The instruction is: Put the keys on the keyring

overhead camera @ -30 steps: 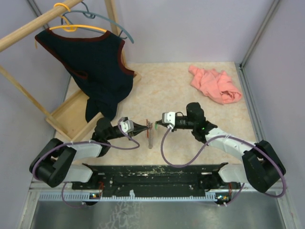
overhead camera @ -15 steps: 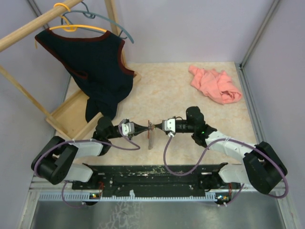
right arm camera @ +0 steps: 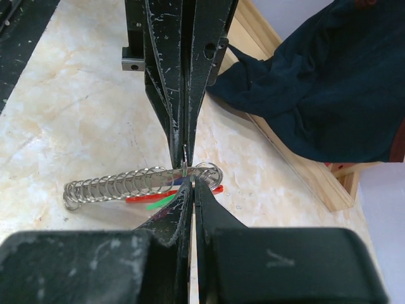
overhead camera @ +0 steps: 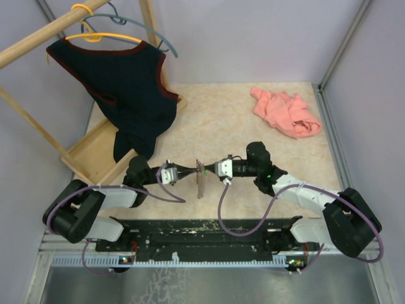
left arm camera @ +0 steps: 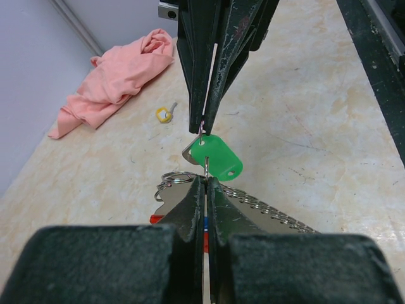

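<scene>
Both hands closed: left hand [left arm camera: 205, 180] and right hand [left arm camera: 204, 126] face each other just apart mid-frame in the top view, the right pinching the small wire ring [left arm camera: 206, 166] that carries the green tag [left arm camera: 216, 157]. Looks like lining it up for threading. The keyring [right arm camera: 120, 185] hangs in the air from the left hand's tips, silvery strip running toward frame bottom

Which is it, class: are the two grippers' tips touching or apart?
Apart. Left wrist view shows a clear gap between left gripper and right gripper tips, with the right one pinching the thin ring carrying the green tag.
</scene>
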You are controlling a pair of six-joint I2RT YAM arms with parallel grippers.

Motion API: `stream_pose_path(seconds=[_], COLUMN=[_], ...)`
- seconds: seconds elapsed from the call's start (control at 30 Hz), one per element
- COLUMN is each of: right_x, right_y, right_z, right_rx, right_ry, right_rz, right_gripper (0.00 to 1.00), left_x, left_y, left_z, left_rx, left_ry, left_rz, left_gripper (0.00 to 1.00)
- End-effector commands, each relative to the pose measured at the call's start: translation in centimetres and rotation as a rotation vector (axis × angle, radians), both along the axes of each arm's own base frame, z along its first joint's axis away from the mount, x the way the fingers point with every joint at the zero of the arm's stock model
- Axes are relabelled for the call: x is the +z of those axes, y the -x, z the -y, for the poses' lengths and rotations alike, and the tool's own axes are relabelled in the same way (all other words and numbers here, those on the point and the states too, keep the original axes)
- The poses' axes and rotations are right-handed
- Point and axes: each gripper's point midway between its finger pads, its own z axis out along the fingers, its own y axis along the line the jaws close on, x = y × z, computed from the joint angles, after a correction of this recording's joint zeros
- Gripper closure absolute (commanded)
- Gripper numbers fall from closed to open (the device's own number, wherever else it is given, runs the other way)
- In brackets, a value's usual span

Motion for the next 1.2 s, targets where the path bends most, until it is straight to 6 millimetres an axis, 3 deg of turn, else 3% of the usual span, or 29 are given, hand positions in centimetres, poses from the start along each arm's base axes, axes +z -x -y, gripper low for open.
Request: stream_pose_path(seconds=[0.0, 0.8, 1.17], right_x=[2.0, 1.2, 1.0], right_y=[0.6, -0.2, 0.5], right_z=[-0.9, -0.9, -1.2], right_rx=[0.053, 0.012, 0.054], right_ry=[-0.044, 0.002, 0.002], right_rz=[0.069, 0.122, 0.104], right_gripper=[1.0, 1.0, 1.0], left_x=[0.9, -0.2, -0.2], left_y=[0.1, 0.3, 0.3], left_z=[0.1, 0.5, 0.6], left_rx=[-0.012, -0.025, -0.037], left_ry=[0.012, -0.015, -0.018], left_rz=[0.088, 0.074, 0.067], left_gripper=[1.0, 1.0, 1.0])
